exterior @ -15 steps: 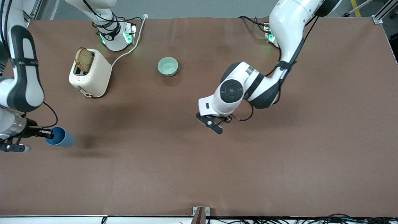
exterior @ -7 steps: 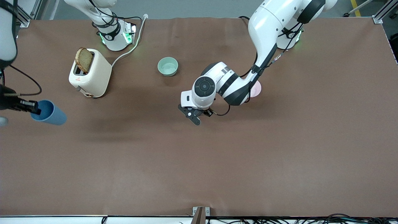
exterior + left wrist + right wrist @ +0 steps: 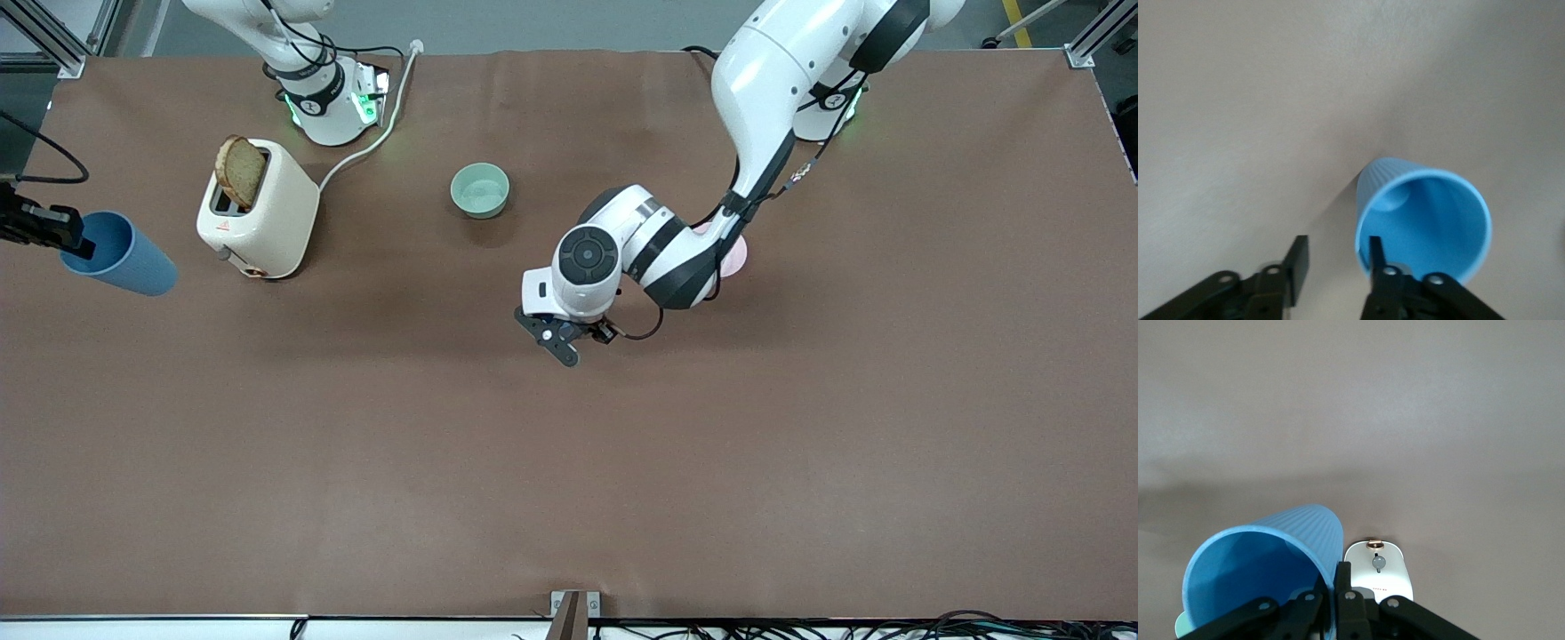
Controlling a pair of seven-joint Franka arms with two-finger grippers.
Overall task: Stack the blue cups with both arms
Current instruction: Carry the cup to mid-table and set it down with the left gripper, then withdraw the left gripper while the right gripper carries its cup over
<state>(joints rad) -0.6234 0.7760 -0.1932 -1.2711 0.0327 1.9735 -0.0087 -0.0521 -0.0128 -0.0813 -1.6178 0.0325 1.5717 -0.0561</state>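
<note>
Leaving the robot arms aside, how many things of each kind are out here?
Matte blue tapered plastic cups: 2, one in the right gripper, one at the left gripper
Round bowls: 2, a mint-green bowl and a pink bowl
Cream toaster: 1
Brown bread slice: 1
Total: 6

The brown surface (image 3: 569, 480) carries a cream toaster (image 3: 258, 213) holding a bread slice (image 3: 241, 171). A mint-green bowl (image 3: 480, 190) and a pink bowl (image 3: 734, 258) also sit on it.
</note>
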